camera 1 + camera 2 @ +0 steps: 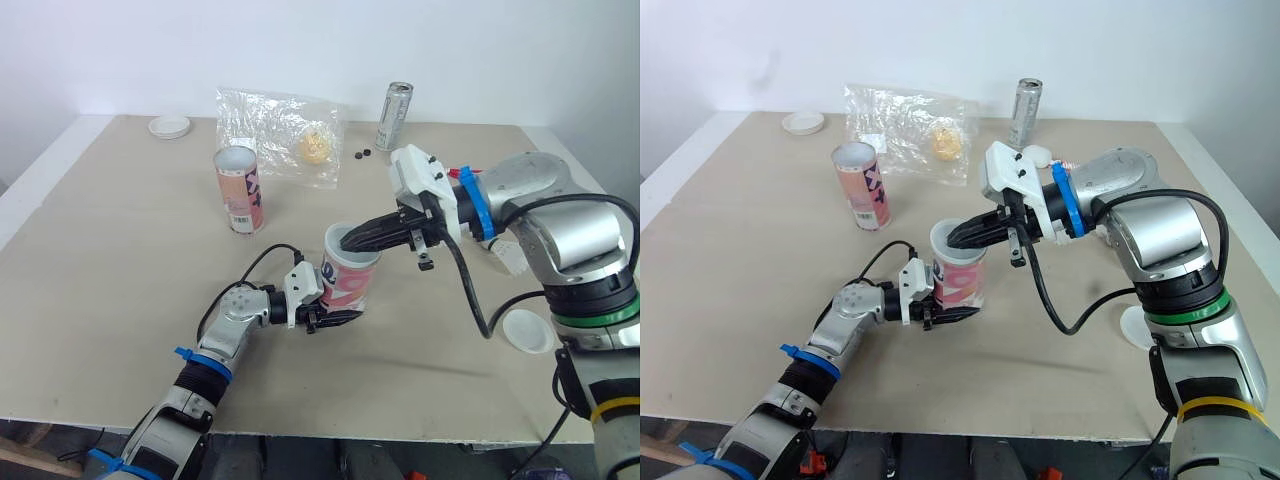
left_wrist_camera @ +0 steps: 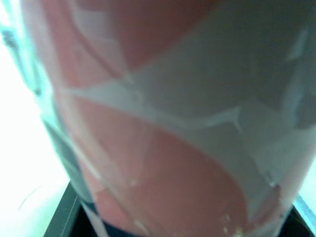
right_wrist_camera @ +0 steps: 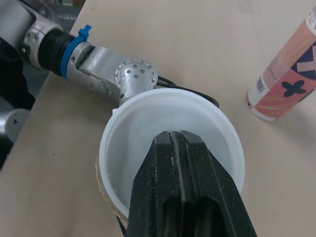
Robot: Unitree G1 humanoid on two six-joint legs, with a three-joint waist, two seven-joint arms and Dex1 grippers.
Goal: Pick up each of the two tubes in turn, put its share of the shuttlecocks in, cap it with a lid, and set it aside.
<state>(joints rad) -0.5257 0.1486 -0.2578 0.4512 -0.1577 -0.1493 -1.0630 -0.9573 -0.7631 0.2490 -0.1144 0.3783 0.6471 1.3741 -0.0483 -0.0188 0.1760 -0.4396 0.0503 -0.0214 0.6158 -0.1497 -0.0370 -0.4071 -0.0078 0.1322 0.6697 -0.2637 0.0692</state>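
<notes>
While left gripper (image 1: 338,318) clamps near tube (image 1: 352,285), right gripper (image 1: 352,242) pinched closed on its lid; far tube (image 1: 239,190) well apart.

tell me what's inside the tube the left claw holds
The right claw, shut, presses on the held tube's lid; white rim shows around it. The lid covers the mouth, hiding whatever lies inside.

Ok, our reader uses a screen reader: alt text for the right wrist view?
The right gripper, black fingers pressed together, presses on the white lid of a tube. A second tube stands beyond on the beige table.
</notes>
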